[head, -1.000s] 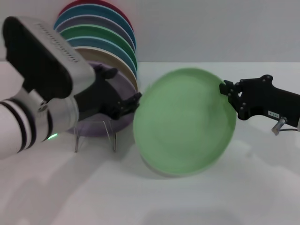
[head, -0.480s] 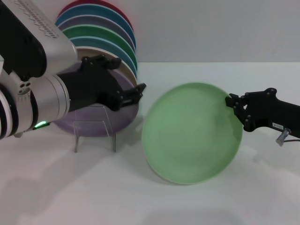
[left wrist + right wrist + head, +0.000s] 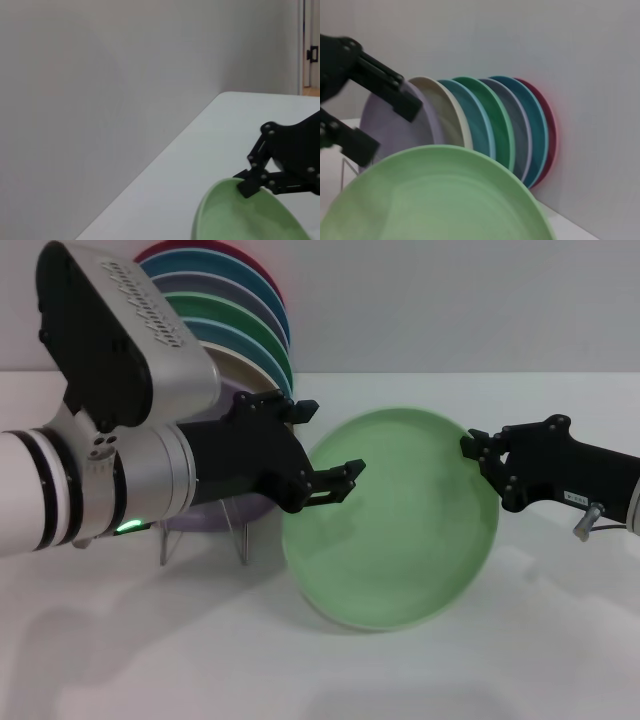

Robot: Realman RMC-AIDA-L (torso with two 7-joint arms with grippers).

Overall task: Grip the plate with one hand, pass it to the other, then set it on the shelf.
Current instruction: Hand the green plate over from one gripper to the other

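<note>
The plate, pale mint green, is held tilted above the white table, centre-right, its face turned toward the near side. The right gripper clamps the plate's upper right rim; the left wrist view shows its black fingers pinched on the rim edge. The left gripper has come in from the left with jaws spread wide, one finger above the plate's upper left rim and the other finger over the plate's left face; not clenched on anything, contact with the plate unclear. The shelf, a clear rack with a thin upright frame, stands on the table at left, mostly hidden behind the left arm. It carries a row of upright plates running toward the far wall: lilac plate nearest, then cream, light blue, darker green plate, grey, teal and red. The held plate sits right of the rack, apart from it.
</note>
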